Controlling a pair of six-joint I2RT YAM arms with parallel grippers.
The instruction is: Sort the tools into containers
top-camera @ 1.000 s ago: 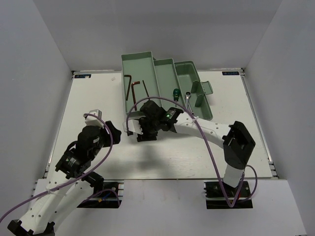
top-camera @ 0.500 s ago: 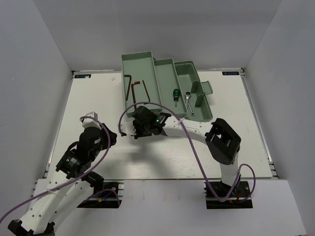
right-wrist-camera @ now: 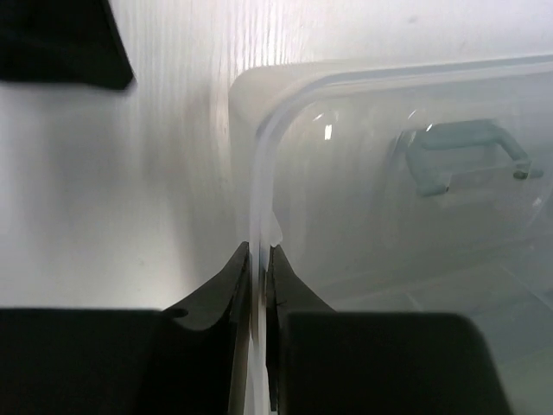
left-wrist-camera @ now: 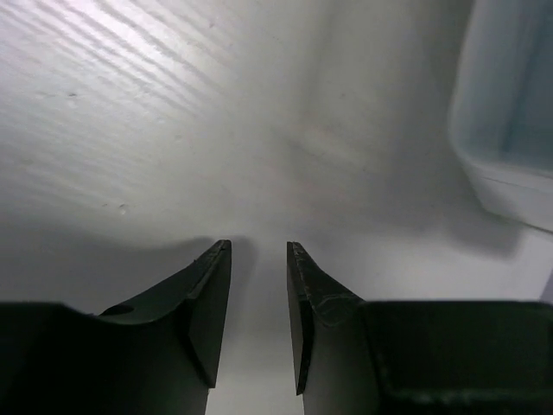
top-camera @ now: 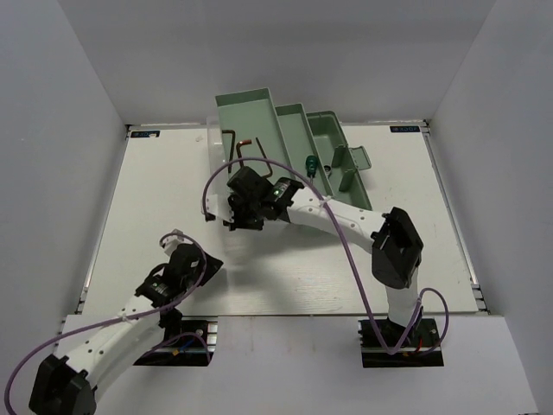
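The toolbox stands at the far centre of the table, its stepped tray compartments open and its handle on the right-hand section. In the overhead view the box appears tipped or raised at its near-left corner, but the angle leaves this uncertain.

The right gripper is at that corner. In the right wrist view its jaws are pinched nearly together on the thin pale rim of the toolbox, so it holds the box, not a tool. The left gripper hangs over bare table, well apart from the box. Its jaws stand a narrow gap apart with nothing between them.

Three hex keys lie in the left compartment. A green-handled screwdriver lies in the middle one. No tool shows loose on the table.

Step in hand, as judged: repositioning the container, with the sorting apparently near its end.

Next move:
1. Move the rim slowly and keep the box level, so no tool slides between compartments.
2. Set the box flat before letting go of the rim.
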